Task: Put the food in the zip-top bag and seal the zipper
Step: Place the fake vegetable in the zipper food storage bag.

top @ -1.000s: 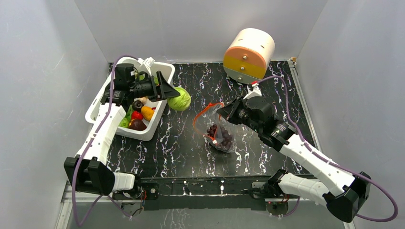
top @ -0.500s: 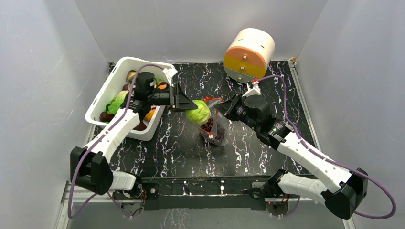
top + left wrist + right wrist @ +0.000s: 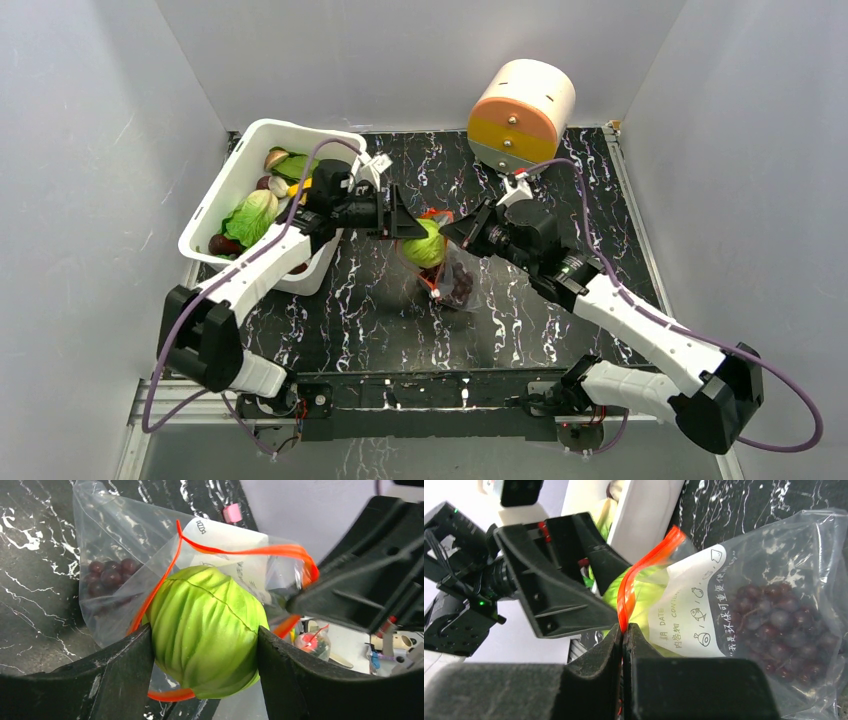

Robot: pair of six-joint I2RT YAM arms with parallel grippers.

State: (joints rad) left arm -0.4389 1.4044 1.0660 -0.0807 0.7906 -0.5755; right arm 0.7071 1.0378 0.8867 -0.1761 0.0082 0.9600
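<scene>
My left gripper [image 3: 418,232] [image 3: 205,645] is shut on the round green cabbage [image 3: 427,246] [image 3: 205,630] and holds it in the open mouth of the clear zip-top bag [image 3: 455,280] [image 3: 115,555]. The cabbage shows through the bag in the right wrist view [image 3: 636,597]. My right gripper [image 3: 455,232] [image 3: 624,630] is shut on the orange-red zipper strip [image 3: 644,570] [image 3: 250,551] and holds the mouth up. The dark purple grape bunch [image 3: 462,285] [image 3: 107,572] [image 3: 779,625] lies at the bag's bottom. More toy food lies in the white bin [image 3: 262,135].
The white bin stands at the back left, beside my left arm. An orange, yellow and cream cylinder [image 3: 520,115] stands at the back right. Grey walls close in the black marbled table [image 3: 350,300] on three sides.
My left gripper carried the cabbage from beside the bin rightwards into the bag's mouth. My right gripper kept hold of the zipper edge and shifted slightly left, still holding the bag up.
</scene>
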